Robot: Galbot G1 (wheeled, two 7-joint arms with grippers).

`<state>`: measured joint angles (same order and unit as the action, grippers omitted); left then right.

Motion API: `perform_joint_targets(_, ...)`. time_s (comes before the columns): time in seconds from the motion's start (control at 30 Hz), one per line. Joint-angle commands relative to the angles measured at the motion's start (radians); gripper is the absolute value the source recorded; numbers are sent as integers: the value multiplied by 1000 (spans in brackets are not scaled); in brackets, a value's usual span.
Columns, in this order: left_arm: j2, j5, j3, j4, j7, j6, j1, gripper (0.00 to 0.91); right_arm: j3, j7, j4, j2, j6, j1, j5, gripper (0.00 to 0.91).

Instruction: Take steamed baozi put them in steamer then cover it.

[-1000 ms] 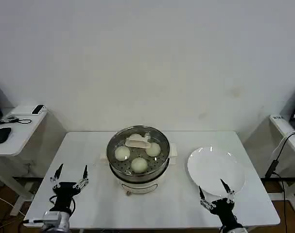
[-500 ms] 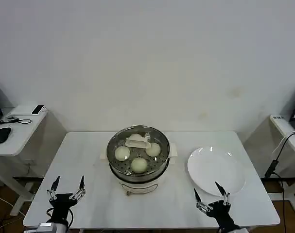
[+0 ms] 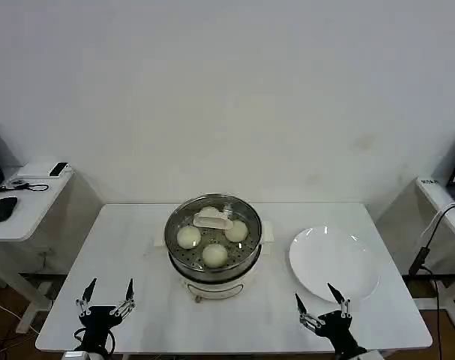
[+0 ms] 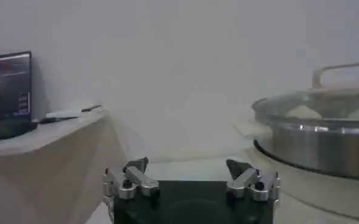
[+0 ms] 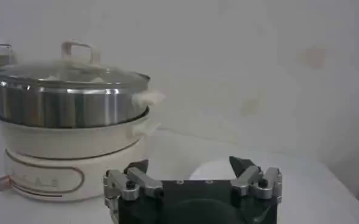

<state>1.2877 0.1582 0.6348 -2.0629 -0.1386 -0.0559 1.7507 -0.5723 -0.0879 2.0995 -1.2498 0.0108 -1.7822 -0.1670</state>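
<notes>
**Buns under glass, both grippers low and empty**

At the middle of the white tabletop [image 3: 137,247] stands the round stainless-steel steamer on its white base [image 3: 213,251], with a clear glass lid [image 3: 212,225] seated on its rim and a pale handle on top. Through the lid, three creamy-white round baozi show plainly — one toward the robot's left [image 3: 188,237], one nearest the robot [image 3: 214,255], one toward its right [image 3: 236,231] — and a fourth pale shape lies partly hidden behind the lid handle, so the full count cannot be told. One flat white round plate [image 3: 333,265] lies bare on the table, well apart from the steamer on the robot's right.

Behind the table rises a plain white wall. A small white side desk [image 3: 25,202] on the robot's left carries a dark mouse and a few small devices; another white surface edges in on the right.

Both arms sit low at the table's near edge. The left gripper [image 3: 106,296] points upward with its fingers spread apart, holding nothing. The right gripper [image 3: 320,307], near the plate's front rim, likewise has its fingers splayed wide and empty.
</notes>
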Motion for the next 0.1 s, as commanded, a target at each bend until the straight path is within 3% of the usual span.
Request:
perform_joint_targets(0.03, 3, -16, -3, 4, -2, -1, 13, 907, 9, 12, 10, 42, -27, -11, -28, 907)
perform_joint_targets(0.1, 6, -21, -6, 3, -2, -1, 14, 907, 9, 14, 11, 40, -26, -12, -28, 907)
